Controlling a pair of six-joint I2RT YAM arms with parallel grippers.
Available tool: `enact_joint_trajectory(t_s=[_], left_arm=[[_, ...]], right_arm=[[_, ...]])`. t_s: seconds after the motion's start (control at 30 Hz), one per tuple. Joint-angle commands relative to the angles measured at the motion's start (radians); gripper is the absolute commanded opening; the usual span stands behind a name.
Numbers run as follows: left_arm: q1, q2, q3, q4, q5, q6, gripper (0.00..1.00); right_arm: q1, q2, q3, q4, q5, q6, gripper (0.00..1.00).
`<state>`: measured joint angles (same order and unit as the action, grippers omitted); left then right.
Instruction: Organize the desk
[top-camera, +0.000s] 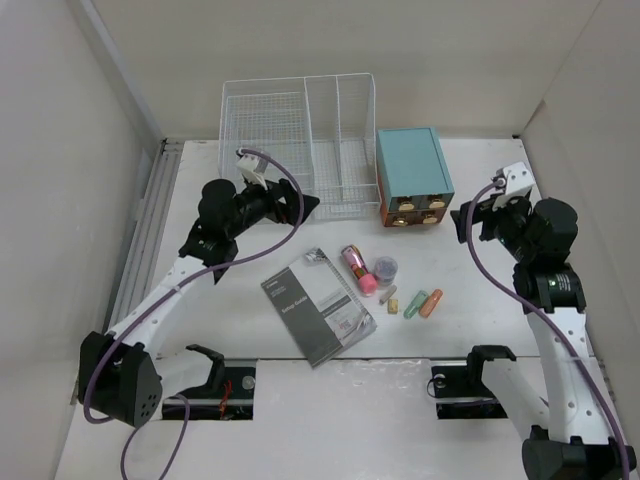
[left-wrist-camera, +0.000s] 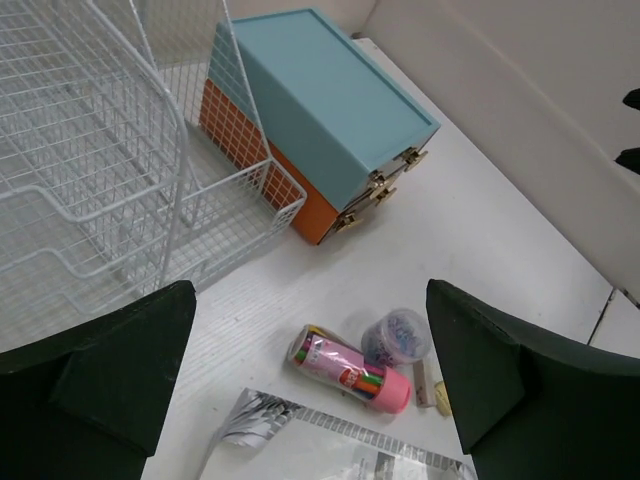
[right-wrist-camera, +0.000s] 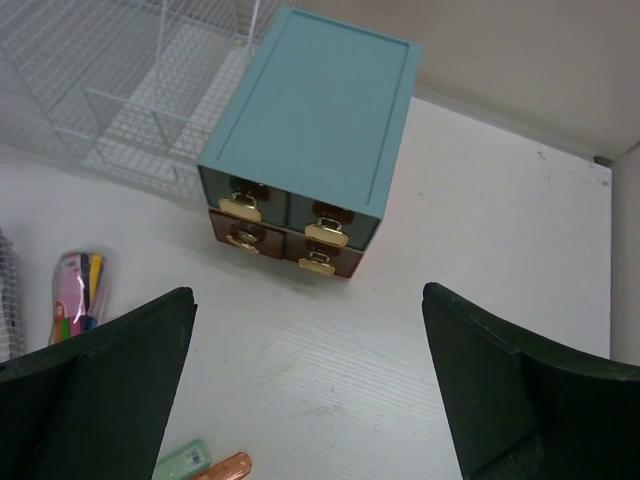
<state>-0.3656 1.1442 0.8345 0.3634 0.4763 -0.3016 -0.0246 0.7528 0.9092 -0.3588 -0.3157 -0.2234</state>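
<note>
The white desk (top-camera: 250, 255) carries a grey booklet (top-camera: 318, 305), a pink tube of markers (top-camera: 356, 268) lying on its side, a small clear jar (top-camera: 385, 267), a beige eraser (top-camera: 391, 298), a green piece (top-camera: 414, 303) and an orange piece (top-camera: 431, 303). My left gripper (top-camera: 303, 207) is open and empty, held above the desk in front of the rack; its wrist view shows the tube (left-wrist-camera: 350, 370) and jar (left-wrist-camera: 397, 337) below it. My right gripper (top-camera: 462, 218) is open and empty, just right of the teal drawer box (top-camera: 411, 172).
A white wire-mesh rack (top-camera: 300, 140) stands at the back centre with the teal drawer box against its right side. The box's four brass-handled drawers (right-wrist-camera: 290, 235) are shut. White walls close in the desk at the back and on both sides.
</note>
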Motion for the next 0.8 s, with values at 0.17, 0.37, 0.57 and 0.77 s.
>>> enact_joint_trajectory(t_s=[0.17,0.37,0.57,0.77], left_arm=[[-0.235,-0.103,0.083,-0.101,-0.261,0.013,0.73],[-0.521,-0.233,-0.113,-0.227,-0.758,-0.279,0.55],[-0.696,-0.317,-0.259,-0.372,-0.967,-0.605,0.55],[-0.731,-0.308,-0.299,-0.507,-1.027,-0.735,0.55]], right_arm=[[0.031,0.071,0.036,-0.02,-0.445,-0.119,1.0],[0.207,0.371,0.207,-0.092,-0.516,-0.11,0.11],[0.455,0.665,0.301,-0.12,-0.525,-0.146,0.97],[0.587,0.907,0.417,-0.134,-0.516,-0.166,1.0]])
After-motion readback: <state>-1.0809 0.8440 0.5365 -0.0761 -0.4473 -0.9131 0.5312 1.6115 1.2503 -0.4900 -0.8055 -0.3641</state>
